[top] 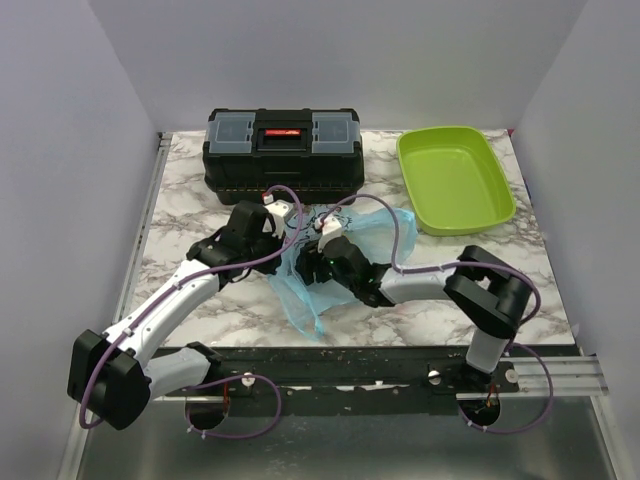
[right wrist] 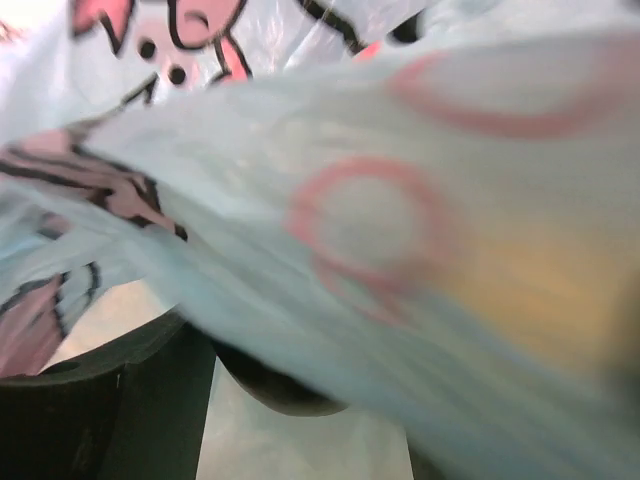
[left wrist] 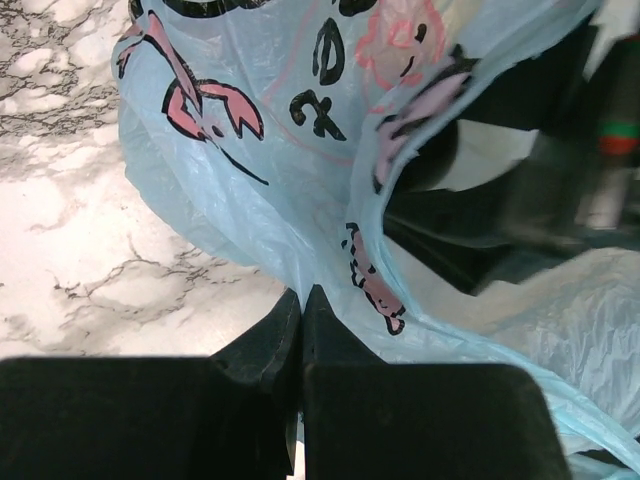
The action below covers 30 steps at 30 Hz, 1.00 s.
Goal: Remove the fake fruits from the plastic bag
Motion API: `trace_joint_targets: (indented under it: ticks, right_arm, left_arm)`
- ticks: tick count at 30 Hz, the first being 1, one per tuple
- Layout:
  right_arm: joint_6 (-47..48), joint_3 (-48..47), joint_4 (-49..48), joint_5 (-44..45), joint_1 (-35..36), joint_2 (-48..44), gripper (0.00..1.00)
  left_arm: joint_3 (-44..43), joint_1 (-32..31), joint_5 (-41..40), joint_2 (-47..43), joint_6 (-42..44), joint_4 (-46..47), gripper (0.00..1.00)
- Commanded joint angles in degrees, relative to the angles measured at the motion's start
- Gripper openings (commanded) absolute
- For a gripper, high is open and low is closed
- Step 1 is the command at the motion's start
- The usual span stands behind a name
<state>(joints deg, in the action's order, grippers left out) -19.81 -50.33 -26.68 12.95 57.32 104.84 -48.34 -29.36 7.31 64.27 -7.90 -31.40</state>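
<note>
Item one: a light-blue plastic bag (top: pixel 300 290) is lying crumpled at the middle of the marble worktop (top: pixel 200 290), one tail trailing toward the near edge. The left hand (top: pixel 287 238) is reaching in from the left and touching the bag's left edge. The right hand (top: pixel 310 265) is pressing into the bag from the right, its fingers partly hidden by film. A black toolbox (top: pixel 283 150) with a red latch is standing shut behind the bag. A lime-green tray (top: pixel 455 185) is sitting at the far right, just beside the bag's far corner.

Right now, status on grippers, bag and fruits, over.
Left gripper jaws shut on plastic bag edge. Right gripper under bag film, jaws partly open. Fruits unseen, only yellow blur through film.
</note>
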Motion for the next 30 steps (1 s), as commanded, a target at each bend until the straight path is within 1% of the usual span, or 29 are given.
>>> trace_joint_targets:
  ticks: [1,7,13,16,21,26,30]
  right_arm:
    - [-1.94,4.23,-4.35,5.0,0.27,-7.21,0.33]
    - [-2.83,8.07,-2.8,7.34,0.26,-11.74,0.28]
    - [-5.02,11.28,-1.22,5.52,0.29,-17.58,0.21]
    - [-5.35,11.12,1.26,4.79,0.33,-21.86,0.21]
    - [-4.5,8.36,7.05,6.57,0.28,-29.45,0.21]
    - [-3.48,7.34,9.43,10.0,0.29,-35.1,0.21]
    - [-4.76,7.09,9.71,9.13,0.24,-37.63,0.21]
  left_arm:
    - [-2.01,0.2,1.66,0.63,0.69,0.44,0.0]
    - [-2.72,0.2,3.73,2.2,0.43,0.73,0.0]
    - [-2.82,0.19,4.07,2.7,0.34,0.72,0.0]
    - [-3.09,0.19,4.33,3.22,0.18,0.68,0.0]
    - [-3.34,0.19,5.48,3.67,-0.1,0.76,0.0]
    - [-3.17,0.21,5.44,2.8,-0.1,1.07,0.0]
    - [-2.93,0.21,5.21,1.93,-0.1,1.33,0.0]
